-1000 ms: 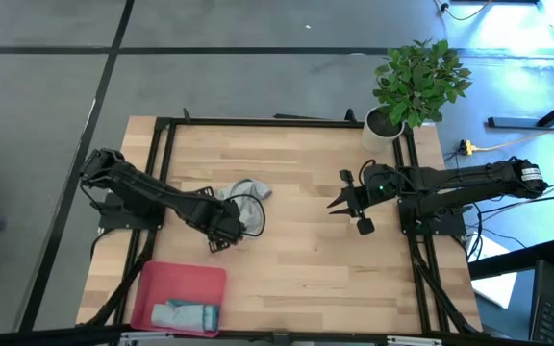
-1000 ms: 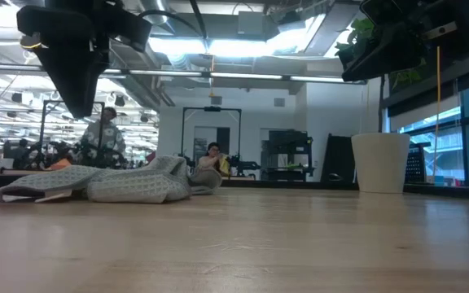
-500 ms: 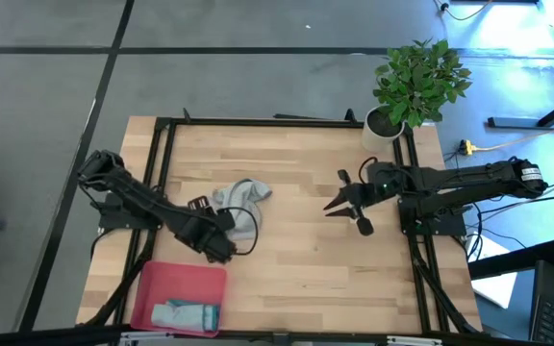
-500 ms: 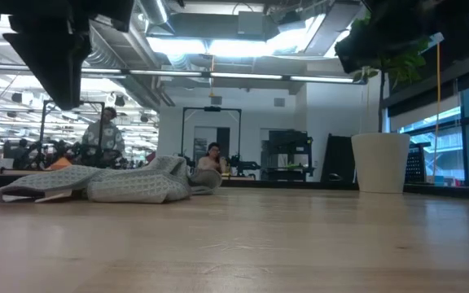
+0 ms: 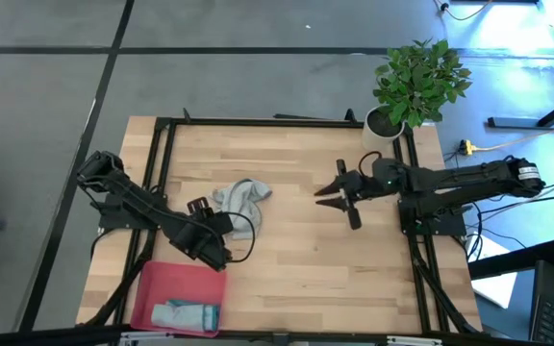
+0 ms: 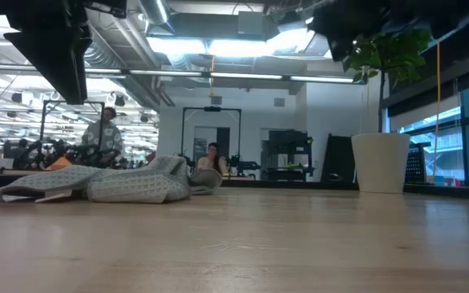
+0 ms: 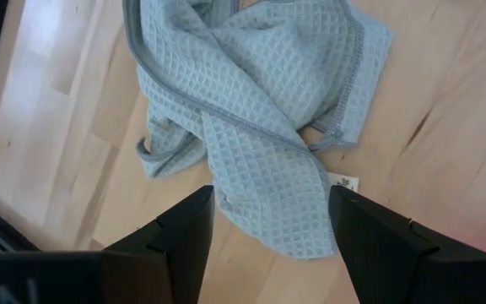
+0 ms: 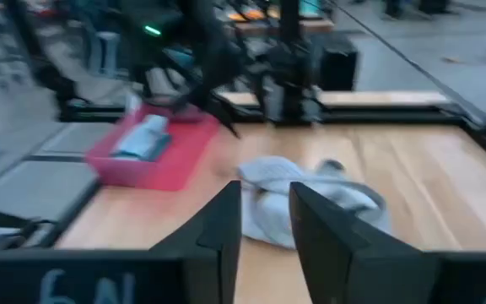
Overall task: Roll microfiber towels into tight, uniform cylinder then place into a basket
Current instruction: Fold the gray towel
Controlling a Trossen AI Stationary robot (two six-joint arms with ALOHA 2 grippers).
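The light grey towel (image 5: 241, 197) lies crumpled in a loose heap on the table left of centre; it also shows in the low view (image 6: 96, 183) and the left wrist view (image 7: 260, 93). The pale blue-teal towel (image 5: 186, 313) lies rolled in the pink-red tray (image 5: 166, 279) at the near left. My left gripper (image 5: 212, 252) is open and empty, raised between the tray and the grey towel, which shows past its fingers (image 7: 270, 192). My right gripper (image 5: 323, 192) is open and empty above the table, right of the grey towel (image 8: 302, 190).
A white pot (image 5: 385, 123) with a green plant stands at the far right corner (image 6: 379, 161). A black frame (image 5: 258, 121) runs along the table's far and side edges. Bare wood lies between the grey towel and my right gripper. People show in the room behind the table.
My left gripper has turned a little but has hardly moved from its place. My right gripper has moved toward the table's left, toward the grey towel. The grey towel has stayed where it was.
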